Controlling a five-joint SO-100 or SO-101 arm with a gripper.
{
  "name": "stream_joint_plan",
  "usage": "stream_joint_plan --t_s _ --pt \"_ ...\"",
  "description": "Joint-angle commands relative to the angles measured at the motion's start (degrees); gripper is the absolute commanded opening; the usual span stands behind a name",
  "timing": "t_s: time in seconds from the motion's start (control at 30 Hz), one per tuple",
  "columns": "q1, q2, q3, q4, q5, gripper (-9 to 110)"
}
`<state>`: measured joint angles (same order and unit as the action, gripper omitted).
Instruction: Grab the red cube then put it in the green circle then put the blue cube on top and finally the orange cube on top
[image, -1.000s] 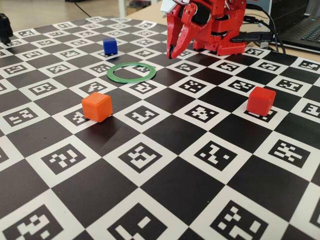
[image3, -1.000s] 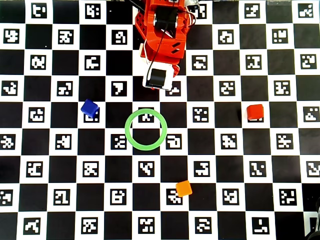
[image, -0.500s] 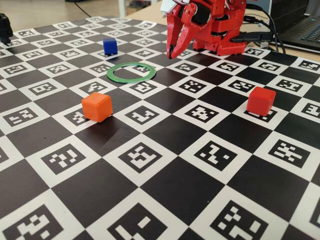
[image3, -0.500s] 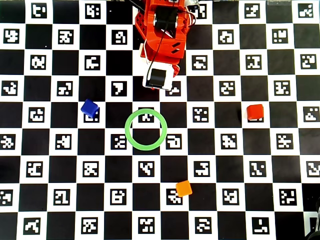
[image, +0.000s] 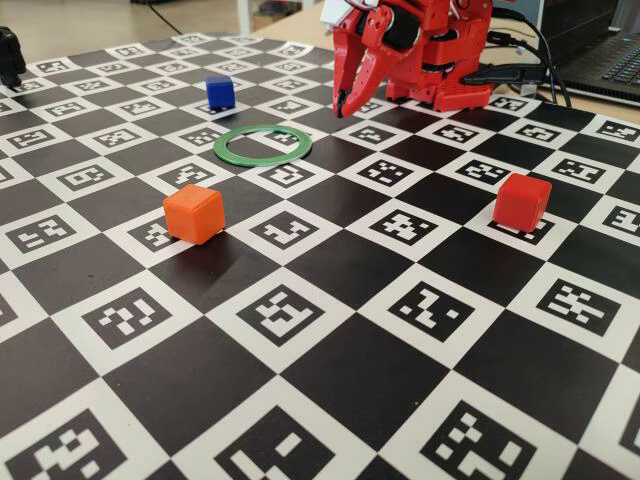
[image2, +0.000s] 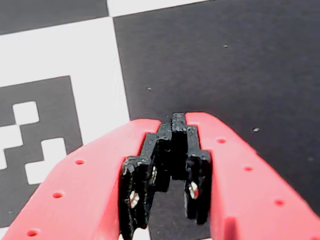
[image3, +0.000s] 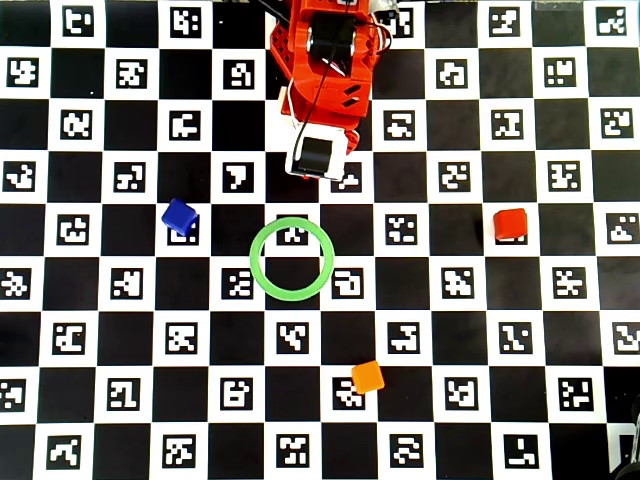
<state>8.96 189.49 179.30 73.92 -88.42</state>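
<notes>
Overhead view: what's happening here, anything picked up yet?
Nothing is picked up yet. The red arm sits folded at the top of the board, its tool shut and empty, pointing down at the board just above the green circle. The circle is empty. The red cube sits far to its right, the blue cube to its left and the orange cube below it, all loose on the checkered board.

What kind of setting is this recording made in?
Most likely a robotics lab or hobby bench: a board of black squares and printed markers covers the table, a red arm stands on it, and cables run by a laptop behind.
</notes>
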Motion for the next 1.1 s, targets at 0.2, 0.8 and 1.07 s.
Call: stream_joint_plan --t_s 0.2,0.8,1.07 --pt "0.53 2.81 3.25 3.87 -0.09 -6" --pt "-7.82 -14.24 -15.91 -1.58 29.53 -6" --pt "-19.6 -34.1 -43.15 5.1 50.54 -5"
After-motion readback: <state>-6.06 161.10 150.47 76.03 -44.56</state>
